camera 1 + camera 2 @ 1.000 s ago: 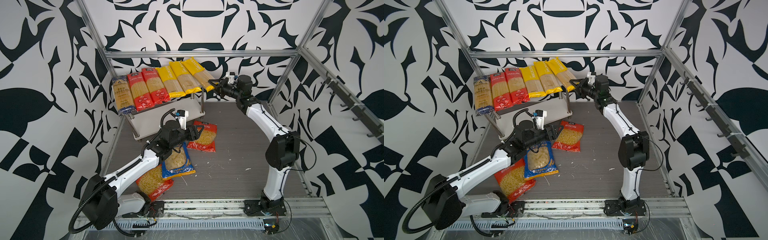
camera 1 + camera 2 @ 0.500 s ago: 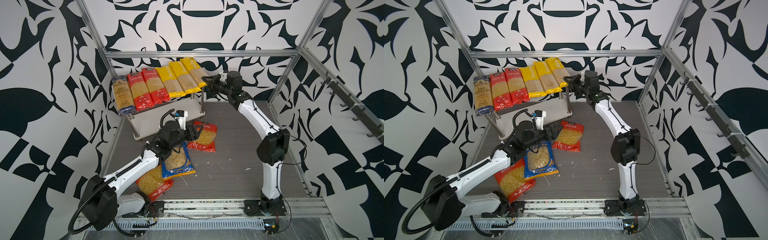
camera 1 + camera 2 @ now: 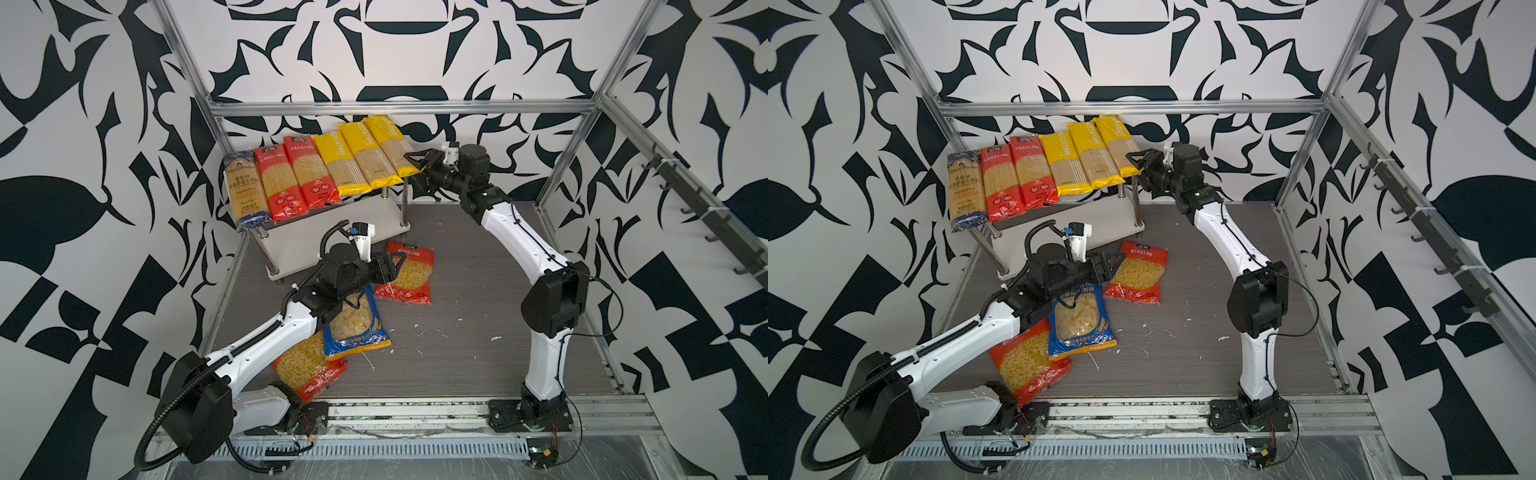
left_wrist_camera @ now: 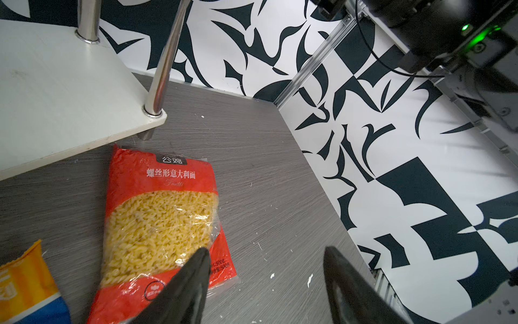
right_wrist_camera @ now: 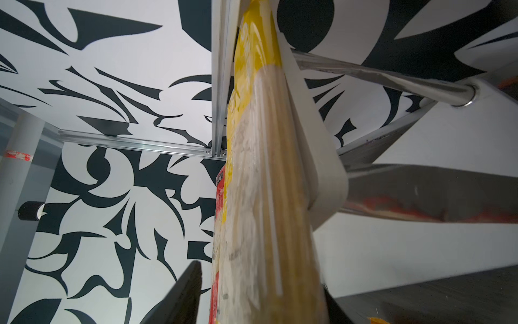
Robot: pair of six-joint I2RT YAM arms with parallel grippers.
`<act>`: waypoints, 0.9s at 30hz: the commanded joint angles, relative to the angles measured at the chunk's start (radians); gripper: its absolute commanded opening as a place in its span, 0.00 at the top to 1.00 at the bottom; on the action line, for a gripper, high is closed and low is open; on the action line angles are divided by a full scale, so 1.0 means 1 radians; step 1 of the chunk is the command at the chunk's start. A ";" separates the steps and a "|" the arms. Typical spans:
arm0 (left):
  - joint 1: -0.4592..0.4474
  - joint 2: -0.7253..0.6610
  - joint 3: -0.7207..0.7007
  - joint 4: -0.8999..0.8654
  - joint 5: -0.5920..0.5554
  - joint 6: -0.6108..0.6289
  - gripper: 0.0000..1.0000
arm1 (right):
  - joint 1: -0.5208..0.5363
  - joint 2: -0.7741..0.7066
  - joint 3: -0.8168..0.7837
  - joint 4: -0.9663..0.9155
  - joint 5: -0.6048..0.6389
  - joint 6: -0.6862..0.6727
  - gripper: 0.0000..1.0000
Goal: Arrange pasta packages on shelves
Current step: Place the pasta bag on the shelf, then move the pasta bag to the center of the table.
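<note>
Grey wood-grain floor (image 3: 478, 332), black-and-white walls (image 3: 104, 124), six spaghetti packs (image 3: 307, 174) side by side atop shelves (image 3: 316, 232), long axes front-to-back, right gripper (image 3: 412, 164) parted astride rightmost yellow pack (image 3: 386, 145), left gripper (image 4: 266, 252) spread, empty.

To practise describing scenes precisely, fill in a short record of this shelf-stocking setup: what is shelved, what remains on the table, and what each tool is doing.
top shelf: six spaghetti packs, one blue, two red, three yellow
lower shelf: bare
table: red fusilli bag, blue short-pasta bag, red short-pasta bag
left tool: open, above the red fusilli bag's edge
right tool: open, around the end of the outermost yellow spaghetti pack
</note>
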 commanded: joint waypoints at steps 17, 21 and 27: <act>-0.001 -0.069 -0.057 -0.432 -0.157 -0.115 0.33 | 0.118 -0.478 -0.836 -0.011 0.137 -0.270 0.49; 0.009 -0.117 -0.084 -0.576 -0.260 -0.197 0.33 | 0.284 -0.463 -0.948 0.006 0.261 -0.345 0.51; 0.051 -0.234 -0.131 -0.756 -0.346 -0.278 0.28 | 0.497 -0.312 -0.906 0.009 0.345 -0.445 0.46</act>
